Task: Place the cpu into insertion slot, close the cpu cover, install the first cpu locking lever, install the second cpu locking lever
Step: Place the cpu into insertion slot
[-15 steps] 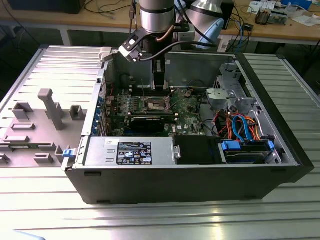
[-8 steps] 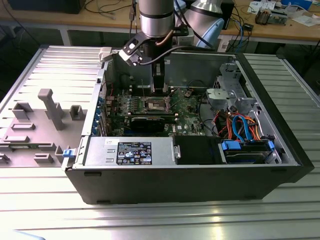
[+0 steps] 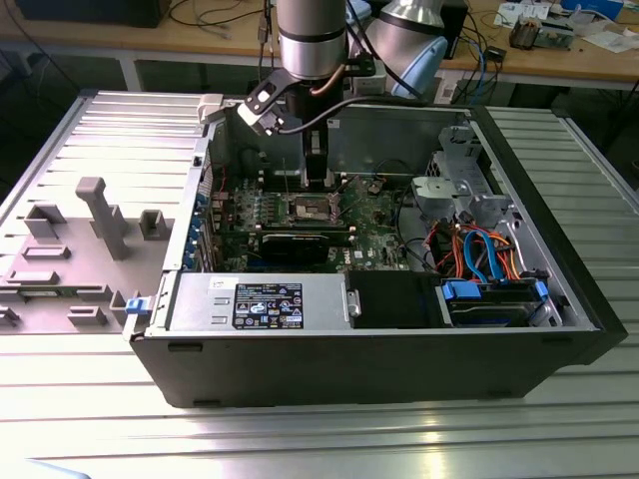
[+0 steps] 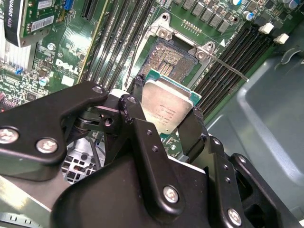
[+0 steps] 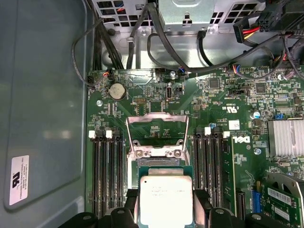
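Over slot [image 4: 168,59] on green board [image 5: 223,95], gripper [image 4: 165,110] clamped on cpu [image 4: 164,107] edges, silver top up; cover [image 5: 156,116] stands open beside slot.

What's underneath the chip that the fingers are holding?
Whatever lies straight beneath the chip is covered by it. Just past its edge the open socket shows, its dark pin field bare; the socket's near side is hidden.

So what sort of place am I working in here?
Most likely an electronics or robotics workshop. An open computer case sits on a ribbed metal table, a wooden workbench strewn with cables runs behind it, and the gripper holds a chip above the green circuit board.
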Motion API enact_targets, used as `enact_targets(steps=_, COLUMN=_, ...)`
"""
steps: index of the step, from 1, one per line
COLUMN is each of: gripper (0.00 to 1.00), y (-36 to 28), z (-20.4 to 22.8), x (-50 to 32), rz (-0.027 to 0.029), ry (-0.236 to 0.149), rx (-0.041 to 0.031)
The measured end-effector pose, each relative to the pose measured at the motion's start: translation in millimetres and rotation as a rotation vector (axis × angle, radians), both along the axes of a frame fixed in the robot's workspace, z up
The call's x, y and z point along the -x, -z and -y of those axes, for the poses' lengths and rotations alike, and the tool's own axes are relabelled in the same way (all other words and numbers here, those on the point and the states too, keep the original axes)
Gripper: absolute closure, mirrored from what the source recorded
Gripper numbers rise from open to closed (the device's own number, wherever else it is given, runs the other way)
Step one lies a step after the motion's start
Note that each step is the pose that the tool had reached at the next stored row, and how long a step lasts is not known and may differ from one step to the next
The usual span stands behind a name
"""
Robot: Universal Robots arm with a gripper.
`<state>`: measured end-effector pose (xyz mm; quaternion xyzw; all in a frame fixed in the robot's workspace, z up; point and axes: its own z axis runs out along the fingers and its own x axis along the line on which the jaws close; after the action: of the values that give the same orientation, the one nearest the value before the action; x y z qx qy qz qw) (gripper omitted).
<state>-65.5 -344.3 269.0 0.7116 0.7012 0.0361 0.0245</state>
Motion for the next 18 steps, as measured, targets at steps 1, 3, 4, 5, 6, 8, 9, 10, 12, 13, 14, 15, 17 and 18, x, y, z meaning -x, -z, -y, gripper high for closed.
enact_targets(steps=1, gripper=0.46, y=0.1, z=0.0, x=0.0, rz=0.0, ry=0.0, rx=0.0001)
enact_targets(steps=3, gripper=0.46, y=0.4, z=0.0, x=0.0, rz=0.0, ry=0.0, rx=0.0001)
enact_targets(steps=4, gripper=0.46, y=0.6, z=0.0, x=0.0, rz=0.0, ry=0.0, rx=0.0)
enact_targets(steps=5, gripper=0.46, y=0.7, z=0.0, x=0.0, rz=0.0, ry=0.0, rx=0.0)
enact_targets(steps=6, gripper=0.46, y=0.7, z=0.0, x=0.0, rz=0.0, ry=0.0, rx=0.0001)
enact_targets(steps=8, gripper=0.46, y=0.9, z=0.0, x=0.0, rz=0.0001, ry=0.0, rx=0.0)
enact_targets(steps=9, gripper=0.46, y=1.0, z=0.0, x=0.0, rz=0.0001, ry=0.0, rx=-0.0001)
enact_targets(steps=10, gripper=0.46, y=1.2, z=0.0, x=0.0, rz=0.0001, ry=0.0, rx=-0.0001)
enact_targets(steps=12, gripper=0.46, y=1.8, z=0.0, x=0.0, rz=0.0001, ry=0.0, rx=-0.0001)
enact_targets(steps=13, gripper=0.46, y=2.2, z=0.0, x=0.0, rz=0.0001, ry=0.0, rx=0.0)
enact_targets(steps=14, gripper=0.46, y=2.7, z=0.0, x=0.0, rz=0.0001, ry=0.0, rx=-0.0001)
enact_targets(steps=15, gripper=0.46, y=3.4, z=0.0, x=0.0, rz=0.0001, ry=0.0, rx=-0.0001)
enact_targets(steps=17, gripper=0.46, y=6.4, z=0.0, x=0.1, rz=0.0, ry=0.0, rx=0.0)
enact_targets(steps=18, gripper=0.46, y=9.5, z=-0.1, x=0.5, rz=0.0001, ry=0.0, rx=-0.0001)
